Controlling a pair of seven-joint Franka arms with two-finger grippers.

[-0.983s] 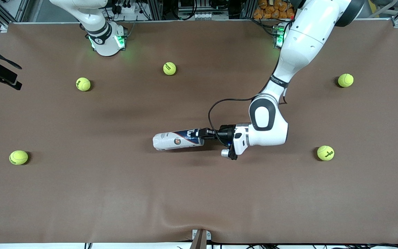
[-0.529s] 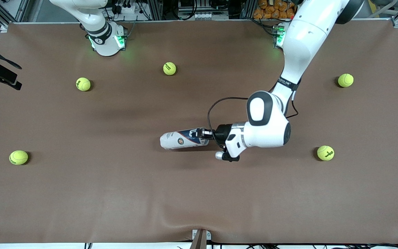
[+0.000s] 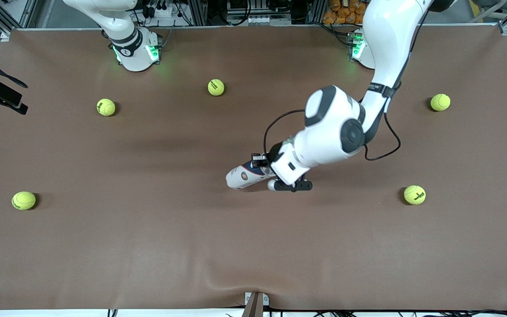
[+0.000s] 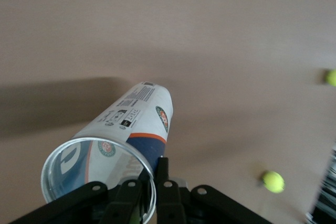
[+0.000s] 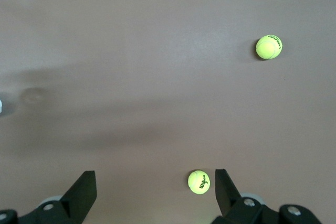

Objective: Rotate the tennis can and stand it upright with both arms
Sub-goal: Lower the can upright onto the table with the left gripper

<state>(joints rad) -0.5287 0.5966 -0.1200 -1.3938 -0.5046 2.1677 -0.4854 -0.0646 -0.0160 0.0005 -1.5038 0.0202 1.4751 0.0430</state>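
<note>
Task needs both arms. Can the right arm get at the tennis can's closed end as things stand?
Probably yes: the left gripper grips only the open rim of the tennis can; its closed end is unobstructed. The right gripper, open, hangs over bare table.

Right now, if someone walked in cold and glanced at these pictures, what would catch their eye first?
First the left gripper, shut on the open silver rim of the tennis can and tipping it up over the middle of the brown table. Next, the five tennis balls scattered widely around it. The right gripper waits open, high over the table at the right arm's end.
</note>
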